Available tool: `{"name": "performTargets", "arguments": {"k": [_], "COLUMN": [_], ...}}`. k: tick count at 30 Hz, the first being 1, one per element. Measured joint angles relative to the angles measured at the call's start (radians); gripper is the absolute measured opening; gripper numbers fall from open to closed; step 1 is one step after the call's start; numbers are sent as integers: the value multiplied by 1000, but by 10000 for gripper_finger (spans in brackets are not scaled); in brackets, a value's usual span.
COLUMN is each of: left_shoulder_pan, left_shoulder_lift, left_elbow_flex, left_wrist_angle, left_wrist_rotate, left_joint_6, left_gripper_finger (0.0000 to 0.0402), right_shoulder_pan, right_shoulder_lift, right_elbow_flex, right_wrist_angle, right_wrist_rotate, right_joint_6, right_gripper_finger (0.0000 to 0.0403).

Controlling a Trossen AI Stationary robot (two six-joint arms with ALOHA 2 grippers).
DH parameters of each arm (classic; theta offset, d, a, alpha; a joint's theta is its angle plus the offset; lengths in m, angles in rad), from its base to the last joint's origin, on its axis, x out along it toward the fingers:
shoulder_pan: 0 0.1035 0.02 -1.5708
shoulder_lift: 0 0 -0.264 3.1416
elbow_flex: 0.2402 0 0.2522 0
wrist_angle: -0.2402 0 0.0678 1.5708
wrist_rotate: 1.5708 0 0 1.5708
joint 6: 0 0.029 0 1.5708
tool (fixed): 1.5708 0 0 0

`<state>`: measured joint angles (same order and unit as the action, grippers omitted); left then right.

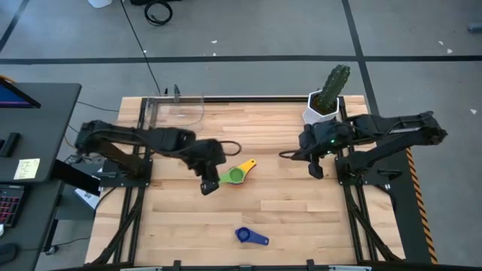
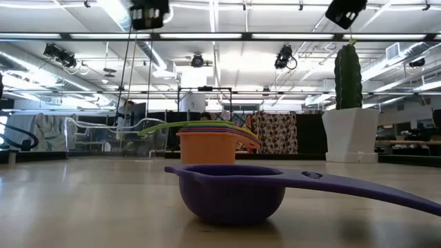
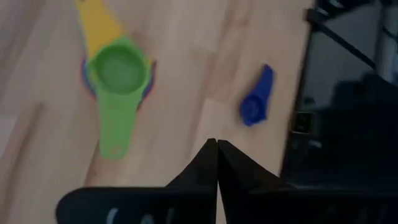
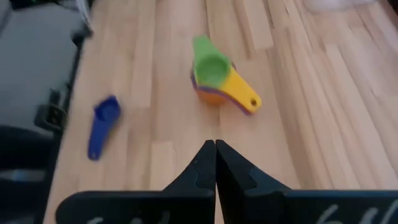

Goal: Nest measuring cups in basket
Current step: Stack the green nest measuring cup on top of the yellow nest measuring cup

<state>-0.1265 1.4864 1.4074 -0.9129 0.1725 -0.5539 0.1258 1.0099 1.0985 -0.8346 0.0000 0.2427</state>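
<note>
the left gripper [image 3: 217, 163] is hanging shut above the table [image 3: 186, 81], to the left of the green-topped cup stack [image 3: 118, 68].

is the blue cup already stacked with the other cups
No, the blue cup lies alone near the table's front edge, apart from the stack topped by the green cup.

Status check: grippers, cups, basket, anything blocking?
Left gripper and right gripper shut, empty. Nested cups mid-table, blue cup apart. Basket empty, unobstructed.
</note>
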Motion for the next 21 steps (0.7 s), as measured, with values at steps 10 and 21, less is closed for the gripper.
{"name": "performTargets", "arguments": {"k": [10,21], "left_shoulder_pan": [-48,-53], "left_shoulder_lift": [-79,-79], "left_elbow_flex": [-378,-603], "left_wrist_angle": [384,564], "left_wrist_rotate": [-38,-33], "left_joint_6": [-220,-300], "left_gripper_finger": [6,5], "right_shoulder_pan": [-60,-91], "right_shoulder_lift": [-3,204], "right_elbow_flex": [-214,-293], "right_wrist_angle": [363,542], "right_wrist_rotate": [-104,-120], "right_joint_6": [150,314], "right_gripper_finger": [5,5]}}
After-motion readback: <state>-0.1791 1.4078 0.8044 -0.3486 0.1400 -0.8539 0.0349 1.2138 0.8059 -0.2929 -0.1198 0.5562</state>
